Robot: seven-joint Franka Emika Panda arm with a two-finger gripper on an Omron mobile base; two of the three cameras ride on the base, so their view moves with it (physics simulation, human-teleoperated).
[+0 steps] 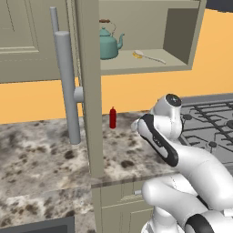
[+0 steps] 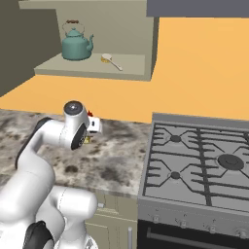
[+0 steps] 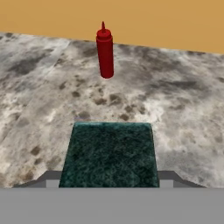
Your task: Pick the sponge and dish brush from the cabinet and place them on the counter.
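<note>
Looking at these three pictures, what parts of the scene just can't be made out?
- Sponge in the hand view: only its dark green top shows; the lower end is cut off at the bottom, so whether it rests on the counter is unclear.
- Claw in the right base view: hidden behind the arm's wrist.
- Dish brush on the cabinet shelf: too small for bristle detail.

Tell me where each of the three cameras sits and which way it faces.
Left base view: behind the arm's left, looking forward past the open cabinet door; arm at lower right.
Right base view: behind its right, facing the counter and stove; arm at lower left.
Hand view: on the hand, looking low along the counter; the sponge sits between the finger tips.
Shared: both base views show the teal kettle and dish brush; left base and hand views share the red bottle.
</note>
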